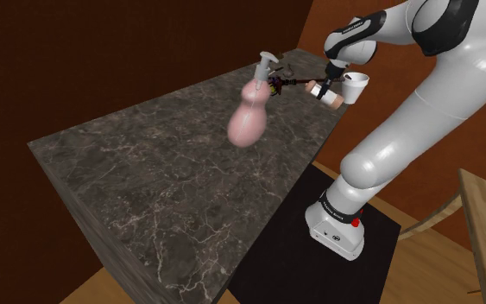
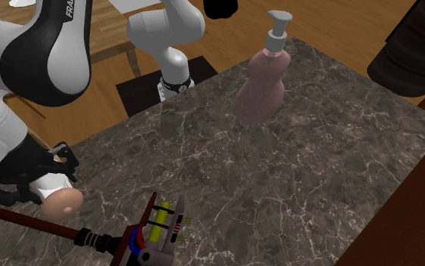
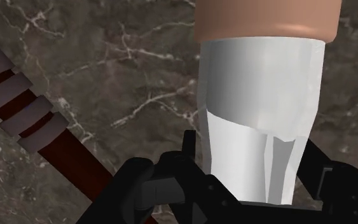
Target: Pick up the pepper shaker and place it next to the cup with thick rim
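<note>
Shoulder view, left to right: a pink pump bottle [image 1: 248,117] stands well off from the claw [image 1: 325,85], a dark-handled tool [image 1: 288,84] lies just beside it, the claw is clamped on the pepper shaker [image 1: 331,96], white with a peach cap, and the white cup [image 1: 356,86] stands just past it. The arm [image 2: 44,45] reads "FRA"

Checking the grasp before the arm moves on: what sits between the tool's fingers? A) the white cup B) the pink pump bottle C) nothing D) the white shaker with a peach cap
D: the wrist view shows the white shaker clasped in the tool.
</note>
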